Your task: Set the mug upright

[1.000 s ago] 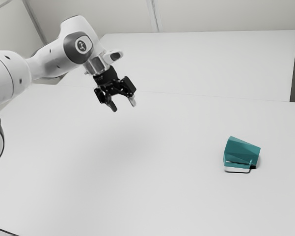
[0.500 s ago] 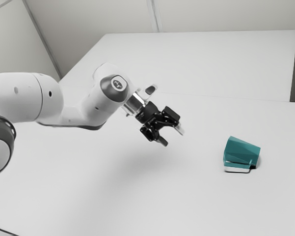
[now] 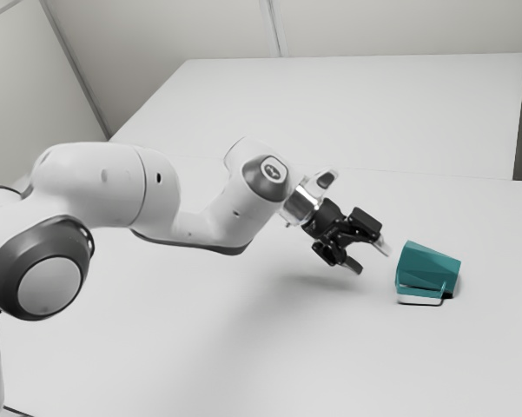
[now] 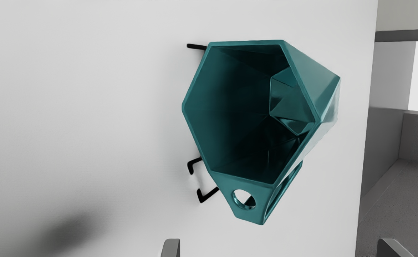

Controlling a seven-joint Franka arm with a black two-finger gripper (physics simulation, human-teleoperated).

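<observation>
Teal, faceted and glossy, the tapered mug with angular sides lies on its side on the smooth white table, toward the exterior view's right. Its wide, open mouth faces the gripper, so the wrist view looks straight in past the thick rim to the darker inner facets and the angular base. The teal, flat-faced handle, pierced by a round hole, juts from the mug's side, on the side nearer the fingertips in the wrist view.

The black two-finger gripper hangs above the table, near the mug and to the exterior view's left of its mouth. Its fingers are released and spread well apart, with grey tips, and both are clear of the mug.

Behind it, the white, rounded robot arm with dark grey joint covers comes in from the exterior view's left. A round emblem sits on the cap near the wrist, too small for me to read.

Thin black angular strips poke out beside the mug's rim and handle, against the table. A soft dark shadow falls on the tabletop too. Beyond the table's edge, the wrist view takes in grey, rough flooring.
</observation>
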